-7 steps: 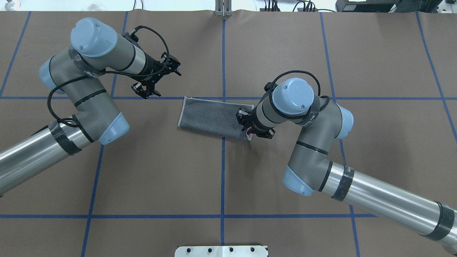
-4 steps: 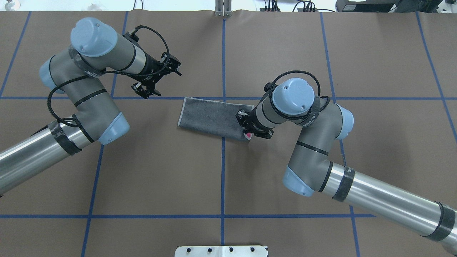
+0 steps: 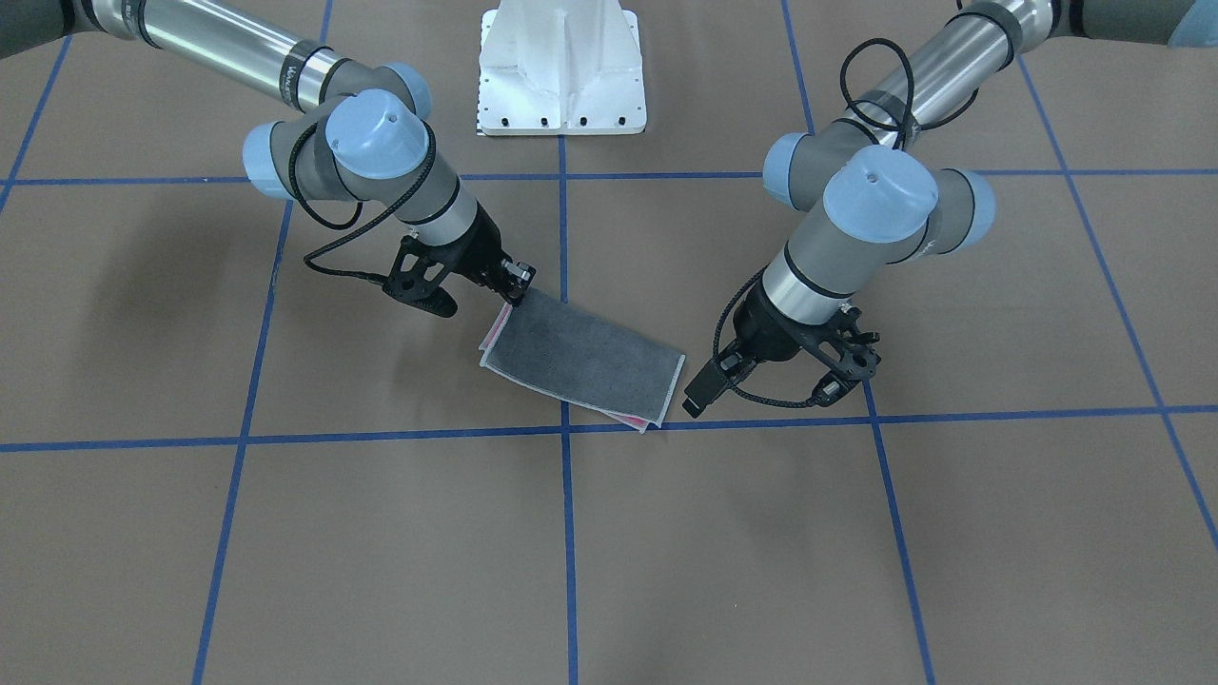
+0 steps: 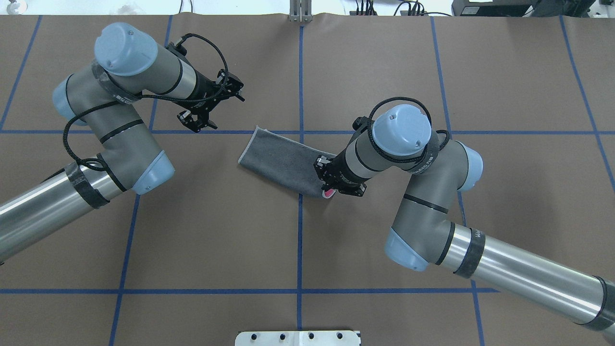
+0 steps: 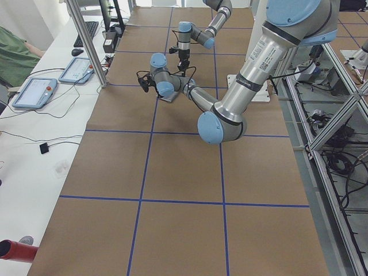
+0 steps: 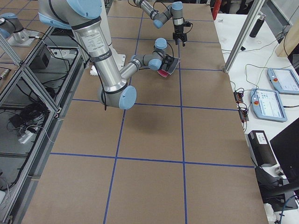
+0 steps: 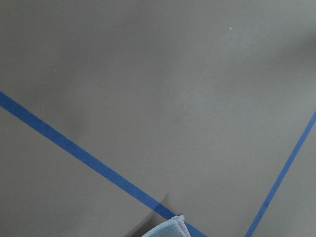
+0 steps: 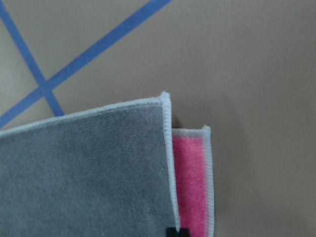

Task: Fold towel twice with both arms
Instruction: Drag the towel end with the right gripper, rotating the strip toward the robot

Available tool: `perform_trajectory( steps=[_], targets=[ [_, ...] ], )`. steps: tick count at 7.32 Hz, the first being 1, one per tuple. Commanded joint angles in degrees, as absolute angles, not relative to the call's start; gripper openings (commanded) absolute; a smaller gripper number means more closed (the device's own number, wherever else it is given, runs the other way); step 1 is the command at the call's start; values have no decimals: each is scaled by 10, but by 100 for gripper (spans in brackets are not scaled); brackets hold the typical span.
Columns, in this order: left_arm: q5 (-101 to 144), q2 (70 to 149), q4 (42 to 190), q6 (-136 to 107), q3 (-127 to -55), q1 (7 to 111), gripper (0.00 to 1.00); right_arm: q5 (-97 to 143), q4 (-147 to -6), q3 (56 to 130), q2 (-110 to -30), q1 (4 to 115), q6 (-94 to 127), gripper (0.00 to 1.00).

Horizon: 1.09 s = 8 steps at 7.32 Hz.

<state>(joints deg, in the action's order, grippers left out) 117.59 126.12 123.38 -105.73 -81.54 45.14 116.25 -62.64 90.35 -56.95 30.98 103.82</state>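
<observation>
The towel (image 4: 281,158) lies folded once on the brown table, dark grey face up, with a pale hem. It also shows in the front view (image 3: 585,362). My right gripper (image 4: 330,186) is shut on the towel's near right corner, where a pink strip shows (image 8: 190,187). In the front view this gripper (image 3: 514,283) holds that corner slightly raised. My left gripper (image 4: 226,111) is open and empty, hovering beyond the towel's left end. It is open in the front view too (image 3: 771,390). A corner of the towel (image 7: 168,228) shows in the left wrist view.
Blue tape lines (image 4: 300,86) cross the brown table cover. The white pedestal base (image 3: 561,67) stands at the robot's side of the table. A metal post (image 4: 300,12) and cables sit at the far edge.
My right gripper has moved toward the robot's side with the towel's corner. The towel's right end has swung with it, so the towel lies more slanted. The left arm has not moved.
</observation>
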Motion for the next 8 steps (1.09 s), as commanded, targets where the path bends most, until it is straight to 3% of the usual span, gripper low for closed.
perform_trajectory(
  steps=[1, 8],
  targets=[
    [1176, 1260, 1234, -1057, -816, 453, 100, 1186, -628, 932, -572, 287, 1041, 0],
    [1177, 1254, 1233, -1057, -818, 461, 100, 1198, -625, 924, -529, 219, 1041, 0]
  ],
)
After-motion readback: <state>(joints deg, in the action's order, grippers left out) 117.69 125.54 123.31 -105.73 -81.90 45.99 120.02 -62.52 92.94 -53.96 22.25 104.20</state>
